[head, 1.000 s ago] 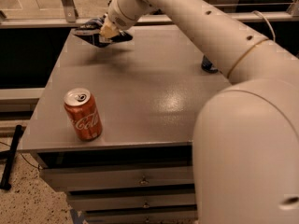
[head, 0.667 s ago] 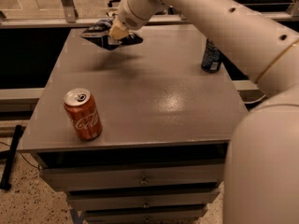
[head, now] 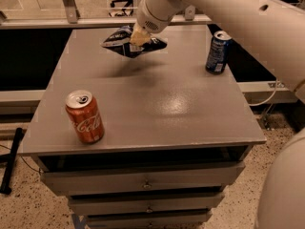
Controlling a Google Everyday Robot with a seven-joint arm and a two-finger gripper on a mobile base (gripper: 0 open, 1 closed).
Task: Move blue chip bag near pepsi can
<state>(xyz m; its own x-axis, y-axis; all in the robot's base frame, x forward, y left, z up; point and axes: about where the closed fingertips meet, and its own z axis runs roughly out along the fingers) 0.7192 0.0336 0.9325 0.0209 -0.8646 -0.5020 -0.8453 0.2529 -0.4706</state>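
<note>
Dark-blue and crinkled, the chip bag (head: 155,45) hangs in the upper middle of the frame, pinched in the gripper (head: 137,38) and lifted off the grey table (head: 167,113) (its shadow lies just below). The pepsi can (head: 218,52) stands upright at the table's upper right, apart from the bag. A red cola can (head: 86,118) stands at lower left.
</note>
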